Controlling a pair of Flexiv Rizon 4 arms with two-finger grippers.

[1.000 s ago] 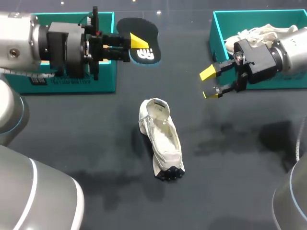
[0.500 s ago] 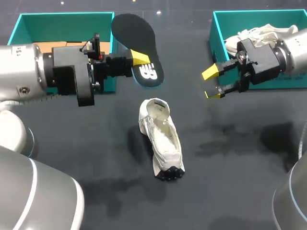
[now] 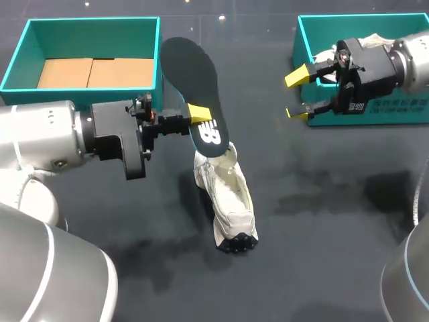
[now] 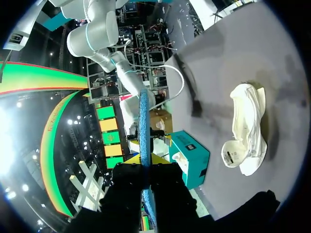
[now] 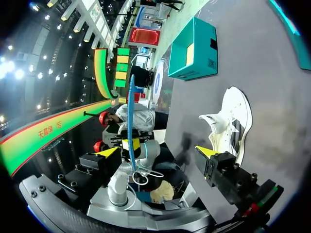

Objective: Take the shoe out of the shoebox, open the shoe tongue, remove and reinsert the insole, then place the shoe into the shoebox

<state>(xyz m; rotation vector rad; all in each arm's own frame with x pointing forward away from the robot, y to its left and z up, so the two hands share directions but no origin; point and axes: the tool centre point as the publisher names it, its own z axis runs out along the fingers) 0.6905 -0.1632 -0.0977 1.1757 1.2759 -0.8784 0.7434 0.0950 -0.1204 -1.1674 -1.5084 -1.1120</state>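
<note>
A white shoe [image 3: 226, 194] lies on the dark table, toe towards the back, heel towards the front. My left gripper [image 3: 196, 114] is shut on a black insole [image 3: 191, 74], held tilted, its printed end just above the shoe's toe end. From the left wrist the insole [image 4: 144, 121] shows edge-on between the fingers of the left gripper [image 4: 146, 164], with the shoe [image 4: 248, 127] off to one side. My right gripper [image 3: 299, 94] stands open and empty at the right shoebox's [image 3: 299, 64] front left corner. Ahead of the right gripper [image 5: 158, 151] lie the shoe [image 5: 233, 121] and the insole [image 5: 131, 116].
The left teal shoebox [image 3: 159, 54] at the back left has brown cardboard in its bottom and also shows as the teal box [image 5: 194, 51]. A second white shoe [image 3: 371, 42] lies in the right shoebox. Bare table surrounds the shoe in front and to the right.
My left arm has swung forward and brought the insole down from beside the left box to just over the shoe's toe end. My right gripper has risen a little, still open.
</note>
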